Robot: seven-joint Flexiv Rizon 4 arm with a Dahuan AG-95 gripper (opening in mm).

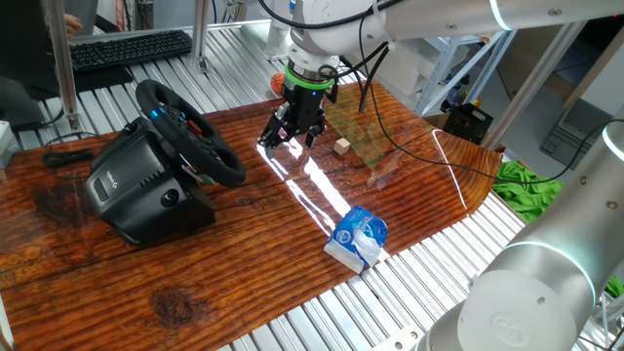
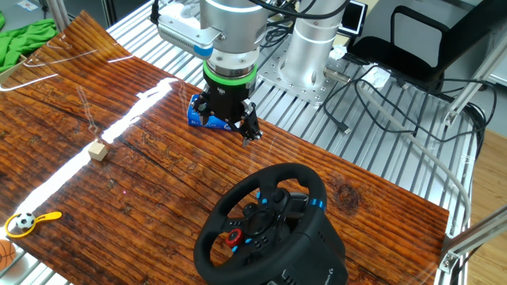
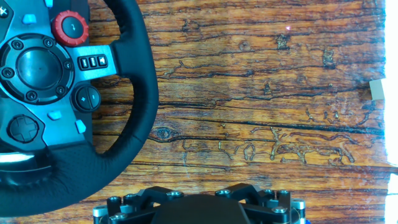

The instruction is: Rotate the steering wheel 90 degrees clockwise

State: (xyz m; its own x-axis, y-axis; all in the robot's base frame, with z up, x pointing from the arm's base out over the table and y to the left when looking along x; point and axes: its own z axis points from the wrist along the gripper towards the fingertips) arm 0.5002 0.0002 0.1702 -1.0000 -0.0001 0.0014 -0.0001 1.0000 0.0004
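Observation:
The steering wheel (image 1: 190, 132) is a black round racing wheel on a bulky black base (image 1: 136, 190), at the left of the wooden board. Its hub with blue and red buttons shows in the other fixed view (image 2: 261, 222) and at the left of the hand view (image 3: 134, 93). My gripper (image 1: 290, 139) hangs above the board to the right of the wheel, apart from it, with its fingers spread open and empty. It also shows in the other fixed view (image 2: 226, 128). The hand view shows the gripper's body at the bottom edge, with the spread fingers on both sides of it.
A blue and white packet (image 1: 359, 237) lies at the board's near edge. A small wooden cube (image 1: 341, 146) sits right of the gripper. A black keyboard (image 1: 132, 49) is at the back left. Green cloth (image 1: 531, 185) lies off the board's right end.

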